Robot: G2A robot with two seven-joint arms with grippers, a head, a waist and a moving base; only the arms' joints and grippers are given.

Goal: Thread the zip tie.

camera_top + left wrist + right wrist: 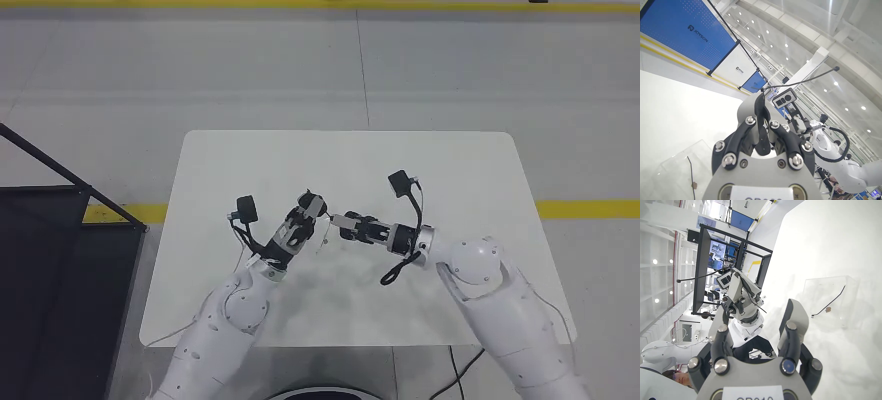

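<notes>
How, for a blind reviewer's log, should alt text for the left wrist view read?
The left gripper, jaws shut, pinches a black zip tie just by its head; a second tie, threaded through that head, arcs away. Below, a white table carries a clear box holding another tie.

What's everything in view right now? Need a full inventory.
held zip tie: 1, black, in the air, clamped in the left end effector
threaded zip tie: 1, black, in the air, through the head of the held zip tie
loose zip tie: 1, black, lying in the tray
tray: 1, clear, on the table
speck: 1, brown, in the tray next to the loose zip tie
table: 1, white
rack: 1, black, on the floor beside the table
left end effector: 1, grey and black, shut on the held zip tie
right end effector: 1, grey and black, open, empty, facing the left one
</notes>
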